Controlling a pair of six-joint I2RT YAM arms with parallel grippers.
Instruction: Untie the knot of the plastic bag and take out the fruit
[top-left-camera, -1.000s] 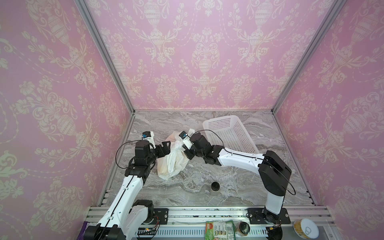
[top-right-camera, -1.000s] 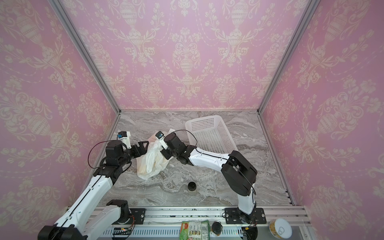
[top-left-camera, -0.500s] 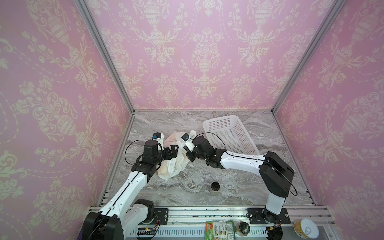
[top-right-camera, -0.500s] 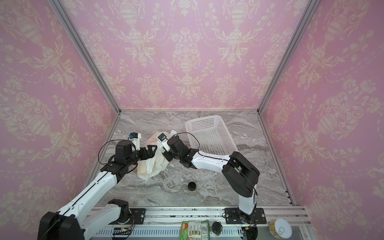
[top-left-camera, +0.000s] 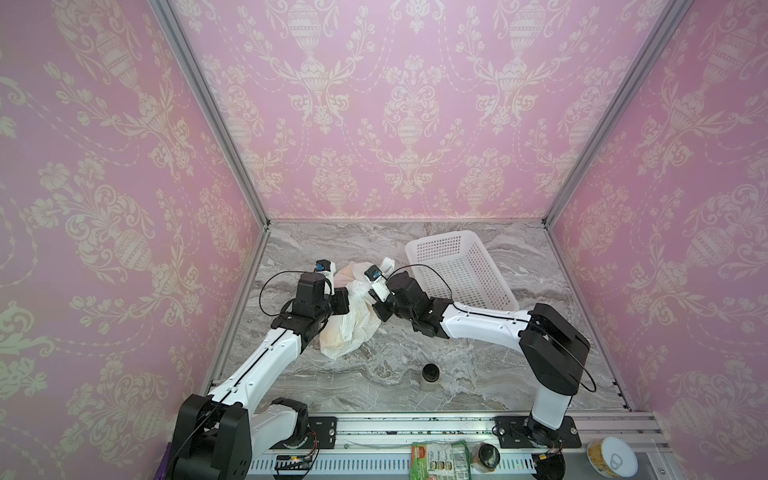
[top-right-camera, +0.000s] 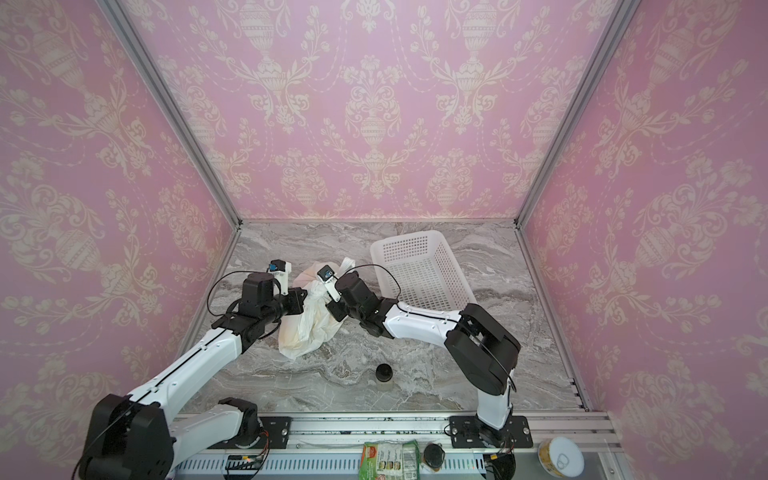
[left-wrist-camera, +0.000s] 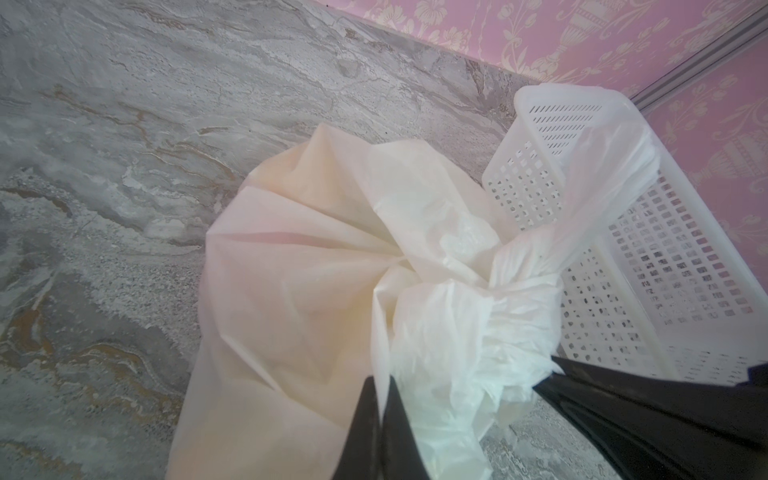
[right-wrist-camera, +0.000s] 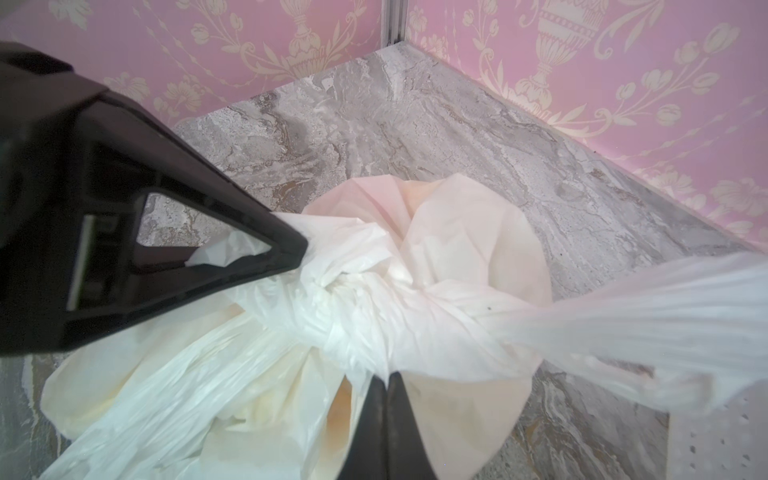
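Step in hand: untying. The plastic bag (top-left-camera: 345, 324) lies on the counter (top-left-camera: 415, 361) beside the basket (top-left-camera: 457, 266), knot (right-wrist-camera: 340, 299) tied. Left gripper (left-wrist-camera: 380, 386) and right gripper (right-wrist-camera: 384, 384) are each clamped on plastic at the knot. Next: draw them apart gently.

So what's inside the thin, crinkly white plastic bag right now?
Only faint peach and pink tints show through the thin translucent white plastic bag; no shapes can be made out. Its bunched knot is tied, hiding the contents.
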